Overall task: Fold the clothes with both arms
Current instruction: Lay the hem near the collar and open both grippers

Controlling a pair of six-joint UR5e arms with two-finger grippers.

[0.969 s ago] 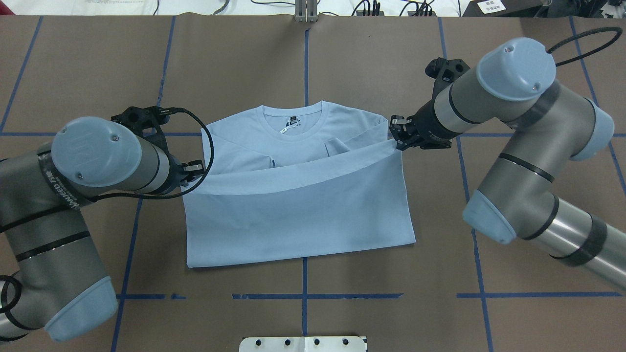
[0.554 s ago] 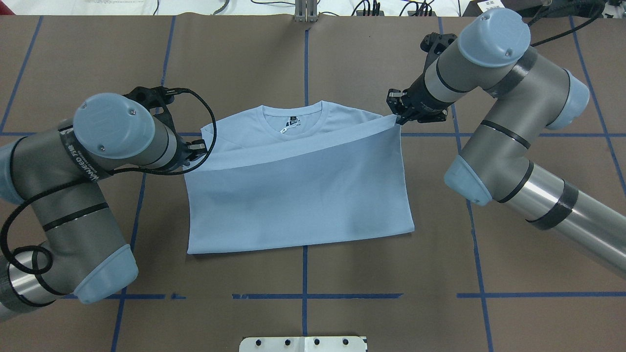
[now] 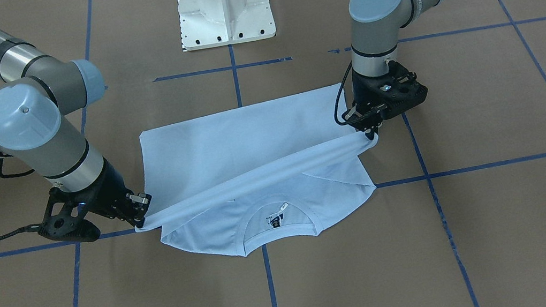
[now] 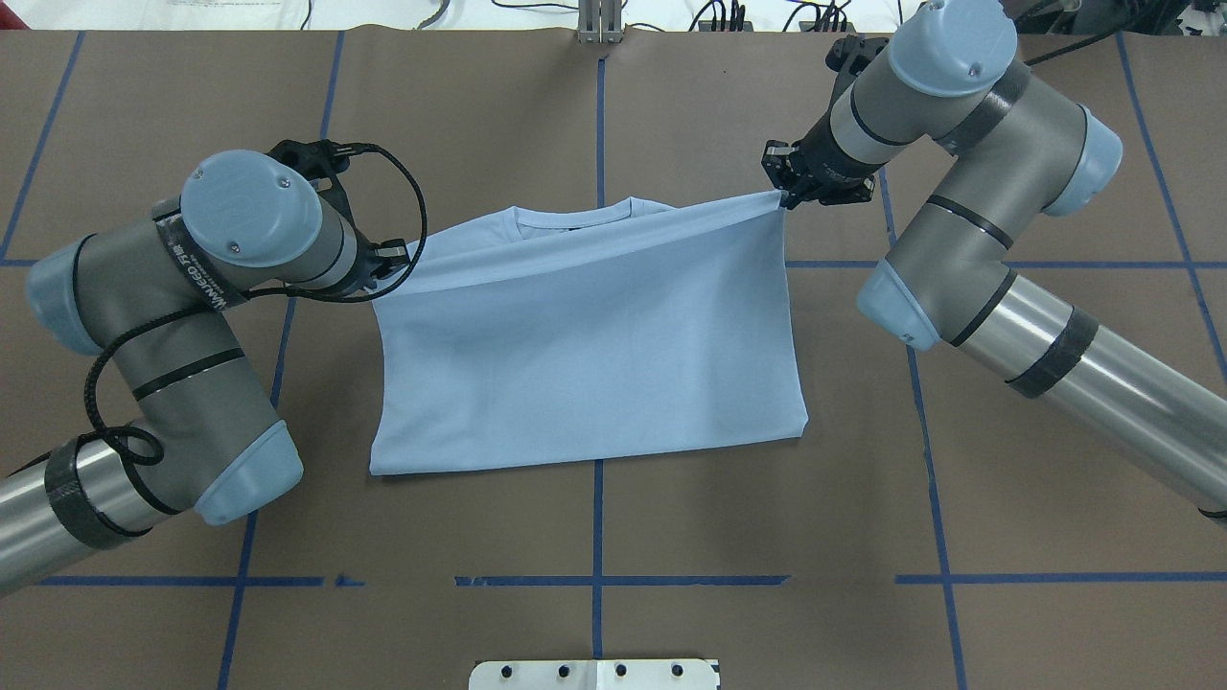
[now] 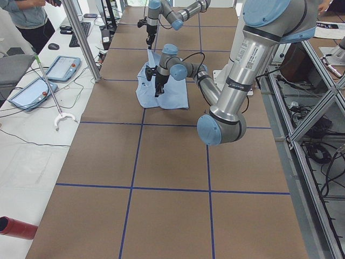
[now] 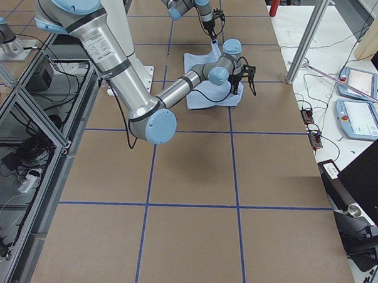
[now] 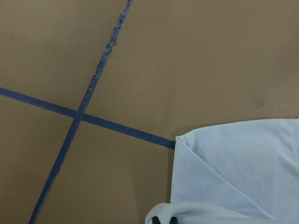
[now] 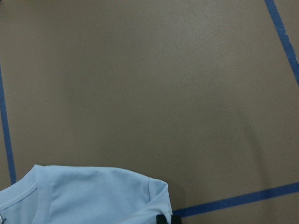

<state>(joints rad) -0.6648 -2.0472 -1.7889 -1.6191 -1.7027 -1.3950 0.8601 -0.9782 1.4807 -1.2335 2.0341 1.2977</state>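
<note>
**Item 1: T-shirt** [image 4: 585,355]. Pale blue, short-sleeved. It lies at the middle of the counter [image 4: 959,479], across the centre tape line. The body is doubled over itself: the fold faces the counter edge at the robot's base, and the collar [image 3: 278,228] faces the opposite edge. The hem [image 3: 255,178] is raised off the lower layer and stretched as a straight band between the two end effectors, close to the collar. A black neck label [image 3: 275,222] with a white tag [image 3: 283,208] shows inside the collar. The shoulders lie flat on the counter.

**Item 2: left end effector** [image 4: 388,264]. The fingers are closed on the hem corner at the shirt's left side, with cloth bunched around the fingertips in the wrist view. It is carried by the left arm [image 4: 220,259], which is bent at the elbow.

**Item 3: right end effector** [image 4: 781,192]. The fingers are closed on the opposite hem corner, which sits farther toward the collar-side edge than the left corner, so the hem band runs slanted. It is carried by the right arm [image 4: 968,125].

**Item 4: counter fittings.** Brown covering with a grid of blue tape lines [image 4: 596,537]. The white pedestal base [image 3: 225,6] stands at the robot's edge.
</note>
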